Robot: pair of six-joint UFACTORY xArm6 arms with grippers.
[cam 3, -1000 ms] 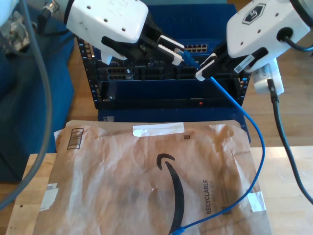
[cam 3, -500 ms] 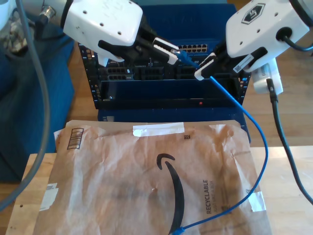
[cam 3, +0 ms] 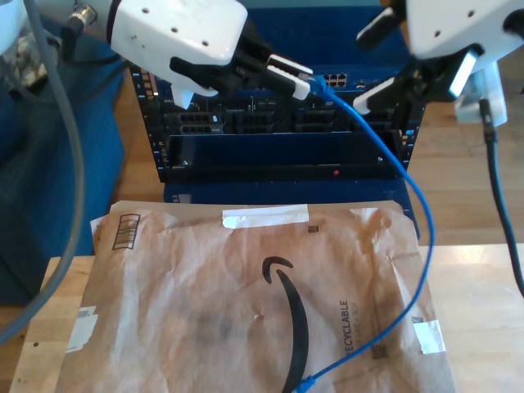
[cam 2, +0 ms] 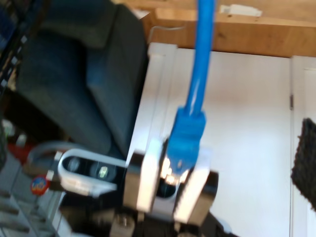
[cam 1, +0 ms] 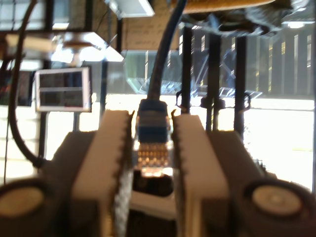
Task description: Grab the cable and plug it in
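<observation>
Clamped on the clear plug (cam 1: 153, 136), the jaws of my first gripper (cam 1: 153, 143) are gripping it between their white pads, with the blue Ethernet cable (cam 1: 157, 59) running away from the fingertips. In the exterior view my first gripper (cam 3: 304, 80) is holding that plug just in front of the row of ports (cam 3: 332, 80) on the network switch, at the far side of the scene.

Half a second ago my second gripper (cam 3: 360, 70) was pinching the cable just behind the plug. Now its jaws are standing wide apart and it is lifting away toward the exterior view's right. The cable (cam 3: 409, 188) is hanging free below it and curving down over the paper mailer (cam 3: 205, 286) to its loose end (cam 3: 299, 383) at the near edge.

The hand-over looks finished, so my first gripper alone is carrying the plug. Seating it in a port is what I judge is left.
</observation>
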